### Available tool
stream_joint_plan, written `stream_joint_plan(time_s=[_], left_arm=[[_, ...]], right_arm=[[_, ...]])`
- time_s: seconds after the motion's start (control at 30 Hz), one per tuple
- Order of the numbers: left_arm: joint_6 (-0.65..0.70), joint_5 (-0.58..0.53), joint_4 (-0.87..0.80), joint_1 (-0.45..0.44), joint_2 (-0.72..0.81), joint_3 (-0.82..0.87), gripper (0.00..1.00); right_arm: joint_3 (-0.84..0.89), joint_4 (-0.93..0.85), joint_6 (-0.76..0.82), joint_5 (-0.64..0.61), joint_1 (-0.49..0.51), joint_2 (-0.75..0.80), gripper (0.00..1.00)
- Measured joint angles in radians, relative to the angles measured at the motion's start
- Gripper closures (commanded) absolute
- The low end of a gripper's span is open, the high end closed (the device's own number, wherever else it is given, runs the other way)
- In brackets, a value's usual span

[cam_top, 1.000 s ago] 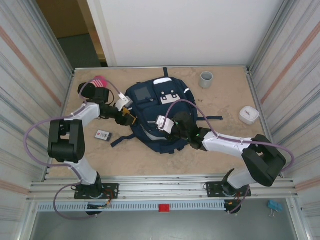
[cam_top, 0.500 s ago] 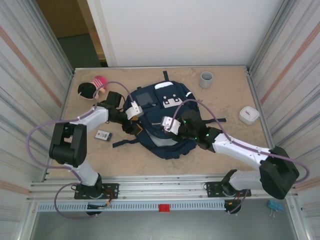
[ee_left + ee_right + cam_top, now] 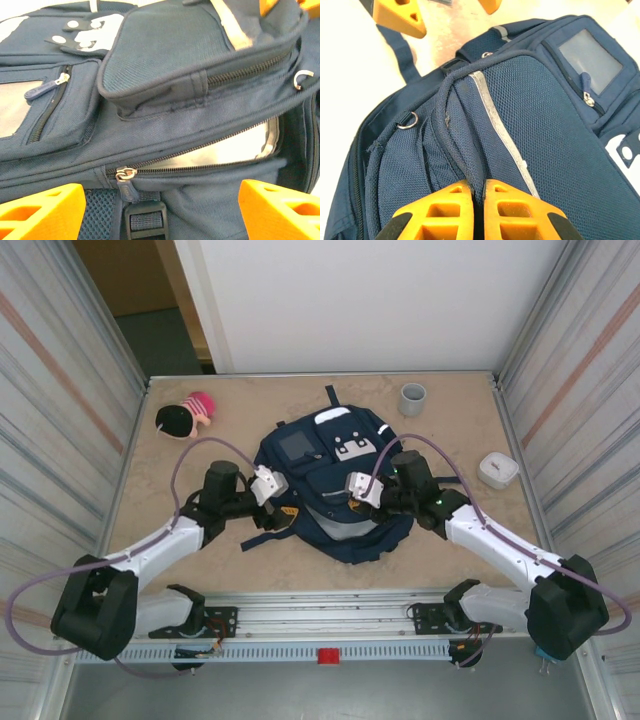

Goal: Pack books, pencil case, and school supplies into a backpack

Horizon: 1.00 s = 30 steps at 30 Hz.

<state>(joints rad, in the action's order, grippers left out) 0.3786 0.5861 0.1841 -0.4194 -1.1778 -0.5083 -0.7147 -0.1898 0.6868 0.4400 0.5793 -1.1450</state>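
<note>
The navy backpack [image 3: 345, 528] lies flat in the middle of the table, front side up. Its long side zipper is partly undone and shows pale lining [image 3: 220, 150], with the zipper pull [image 3: 125, 175] at the shut end. My left gripper [image 3: 160, 215] hangs open just off that side, its orange fingers [image 3: 42, 212] wide on either side of the strap buckle and holding nothing. My right gripper [image 3: 479, 192] is shut on a raised fold of backpack [image 3: 545, 110] fabric on the front panel. Seen from above, the left gripper [image 3: 287, 511] and right gripper [image 3: 362, 502] face each other across the bag. The books, pencil case and school supplies are out of view.
A grey cup [image 3: 413, 397] stands at the back right. A small rounded white box [image 3: 497, 469] sits by the right wall. A pink and black toy [image 3: 185, 414] lies at the back left. Ribbed metal walls close in both sides.
The right gripper has dragged the pinched fabric to the right, and the backpack has shifted and turned with it. The left arm has swung from the bag's left side round to its near-left edge, jaws slightly wider.
</note>
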Motion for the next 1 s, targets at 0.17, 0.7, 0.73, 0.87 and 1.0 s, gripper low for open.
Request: stream_joint_plan(time_s=[0.17, 0.7, 0.73, 0.87, 1.0], left_arm=[[-0.084, -0.006, 0.11, -0.011, 0.017, 0.087, 0.21], [-0.156, -0.102, 0.402, -0.098, -0.289, 0.162, 0.21], [-0.158, -0.107, 0.426, -0.1, -0.307, 0.162, 0.21], [-0.158, -0.103, 0.521, -0.1, -0.38, 0.156, 0.33], [-0.16, -0.065, 0.609, -0.1, -0.415, 0.156, 0.48]], right_arm=[[0.0, -0.06, 0.026, 0.04, -0.003, 0.016, 1.0], [0.0, -0.149, 0.059, 0.069, -0.004, 0.076, 1.0], [0.0, -0.149, 0.059, 0.069, -0.004, 0.076, 1.0], [0.0, -0.149, 0.059, 0.069, -0.004, 0.076, 1.0], [0.0, -0.149, 0.059, 0.061, -0.004, 0.075, 1.0]])
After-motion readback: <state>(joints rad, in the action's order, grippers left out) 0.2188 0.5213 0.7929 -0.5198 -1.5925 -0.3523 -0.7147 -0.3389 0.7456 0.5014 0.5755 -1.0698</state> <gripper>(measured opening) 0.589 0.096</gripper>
